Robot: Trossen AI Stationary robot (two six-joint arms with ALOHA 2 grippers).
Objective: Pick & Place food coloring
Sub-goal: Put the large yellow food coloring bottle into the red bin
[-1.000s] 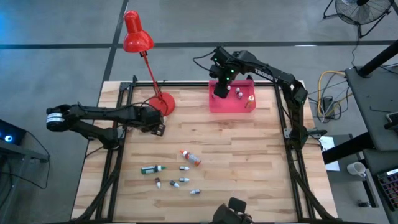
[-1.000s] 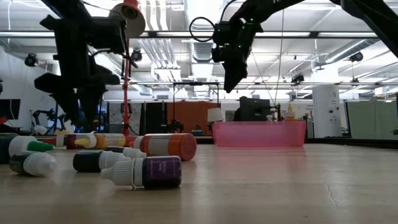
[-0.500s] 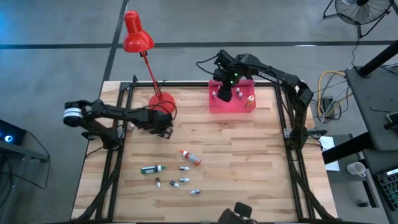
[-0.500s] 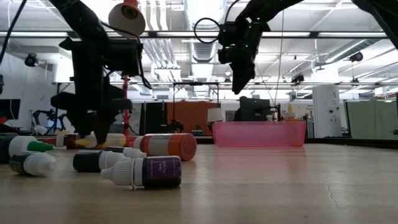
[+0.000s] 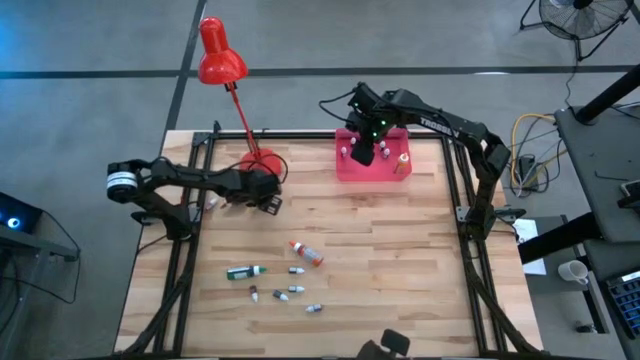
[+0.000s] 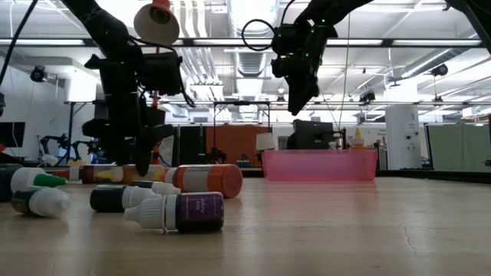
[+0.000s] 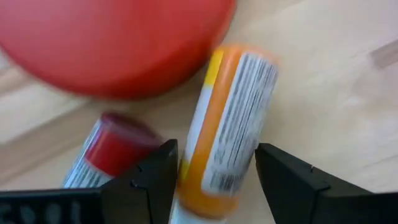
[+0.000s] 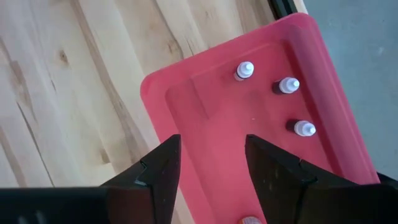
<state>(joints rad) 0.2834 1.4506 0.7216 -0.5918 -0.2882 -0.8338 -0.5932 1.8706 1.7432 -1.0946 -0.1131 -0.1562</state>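
An orange food coloring bottle (image 7: 231,124) lies on its side on the wood, right by the red lamp base (image 7: 112,43). A red-capped bottle (image 7: 109,149) lies next to it. My left gripper (image 7: 214,180) is open and low over the orange bottle, one finger on each side, and I see no touch. My right gripper (image 8: 208,168) hangs open and empty above the pink tray (image 8: 205,118). Several small white-capped bottles (image 8: 287,85) stand upright in the tray. Several more bottles (image 5: 305,253) lie loose near the table's front.
The red desk lamp (image 5: 222,55) stands at the table's far left, with its base (image 5: 262,165) just beyond my left gripper (image 5: 264,200). An orange bottle (image 5: 404,160) stands at the tray's right end. A green bottle (image 5: 243,271) and small ones (image 5: 296,290) lie near the front. Bare wood lies at centre and right.
My left gripper has moved toward the table's right and sunk down toward the bottles by the lamp base, its wrist rolling a little. My right gripper has drifted slightly rightward over the pink tray. Neither gripper's finger gap has changed.
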